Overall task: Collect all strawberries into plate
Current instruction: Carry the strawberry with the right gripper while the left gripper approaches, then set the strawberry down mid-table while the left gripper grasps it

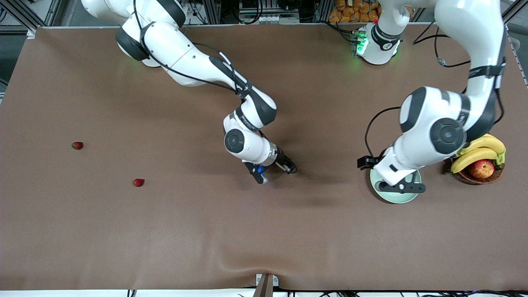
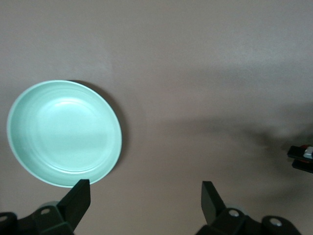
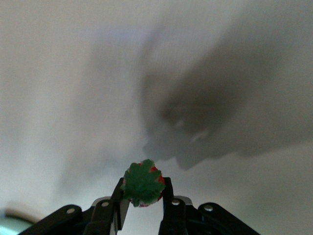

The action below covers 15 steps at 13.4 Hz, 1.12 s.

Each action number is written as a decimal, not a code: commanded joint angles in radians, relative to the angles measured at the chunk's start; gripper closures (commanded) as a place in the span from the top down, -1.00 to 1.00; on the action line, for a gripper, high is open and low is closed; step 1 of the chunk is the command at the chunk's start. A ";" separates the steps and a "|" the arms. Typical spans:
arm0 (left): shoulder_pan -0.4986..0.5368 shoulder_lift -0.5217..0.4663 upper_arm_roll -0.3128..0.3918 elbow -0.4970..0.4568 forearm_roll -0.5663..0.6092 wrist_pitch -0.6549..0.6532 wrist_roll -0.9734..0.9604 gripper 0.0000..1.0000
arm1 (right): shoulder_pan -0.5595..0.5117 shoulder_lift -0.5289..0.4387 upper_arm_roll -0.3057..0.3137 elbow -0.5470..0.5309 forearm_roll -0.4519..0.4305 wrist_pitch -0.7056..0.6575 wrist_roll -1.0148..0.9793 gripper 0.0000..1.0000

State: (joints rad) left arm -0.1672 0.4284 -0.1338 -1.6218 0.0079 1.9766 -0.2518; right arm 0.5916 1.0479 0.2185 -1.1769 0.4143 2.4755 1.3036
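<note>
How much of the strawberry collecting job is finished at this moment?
Nothing is done yet: the plate is empty. In hand: the right gripper holds one strawberry above the table's middle. The left gripper hangs open over the plate's edge. Left: two strawberries lie toward the right arm's end.

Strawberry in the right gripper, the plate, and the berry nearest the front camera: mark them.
held strawberry (image 3: pixel 143 184), right wrist view, on its green cap
plate (image 2: pixel 63 132), left wrist view, on its bare middle
table strawberry (image 1: pixel 138 182), front view, on its red body

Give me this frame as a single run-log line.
right gripper: shut on strawberry, above table | left gripper: open above plate | plate: empty | two loose strawberries on table
</note>
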 commanded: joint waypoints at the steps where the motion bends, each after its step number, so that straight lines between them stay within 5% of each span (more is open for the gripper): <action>1: -0.047 -0.008 0.007 -0.026 -0.011 0.028 -0.095 1.00 | -0.001 0.024 -0.002 0.040 0.012 -0.010 0.009 0.35; 2: -0.055 0.000 0.007 -0.024 -0.011 0.028 -0.113 1.00 | 0.001 0.011 -0.011 0.039 -0.003 -0.017 0.009 0.99; 9: -0.129 0.039 0.008 -0.012 -0.006 0.067 -0.260 1.00 | -0.090 -0.117 -0.028 0.010 -0.109 -0.231 -0.093 1.00; 15: -0.291 0.217 0.016 0.057 -0.008 0.203 -0.380 1.00 | -0.369 -0.264 -0.028 -0.153 -0.284 -0.453 -0.476 1.00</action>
State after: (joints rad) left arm -0.4162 0.5746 -0.1340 -1.6292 0.0079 2.1543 -0.6048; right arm 0.3153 0.8759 0.1713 -1.2172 0.1824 2.0629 0.9280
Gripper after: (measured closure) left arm 0.000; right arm 0.000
